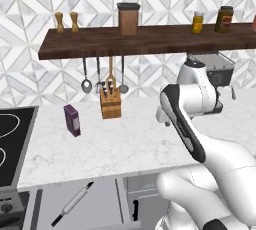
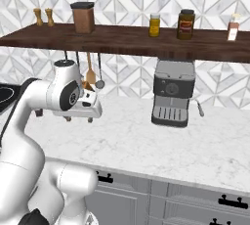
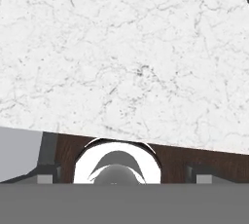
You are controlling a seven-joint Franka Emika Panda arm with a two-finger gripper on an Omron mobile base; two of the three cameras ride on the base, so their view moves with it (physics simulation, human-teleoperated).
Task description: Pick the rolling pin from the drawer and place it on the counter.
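One rolling pin (image 1: 73,202) lies diagonally on the floor of the open drawer (image 1: 100,209), low in the left base view, its upper dark handle pointing toward the counter edge and its lower one toward the bottom corner of the picture. The drawer stands pulled out below the counter (image 1: 125,139), beside the black cooktop (image 1: 12,144). The gripper (image 2: 78,118) is up above the marble, well apart from the drawer; in the right base view two short dark fingers hang under the white hand, apart from each other with nothing between them, so it looks open and empty. On the counter stand a purple box (image 1: 72,120) and a wooden knife block (image 1: 110,103), with the espresso machine (image 2: 172,100) farther right against the tiled wall. Above them the brown shelf (image 2: 146,40) carries jars and shakers, and utensils hang beneath it.
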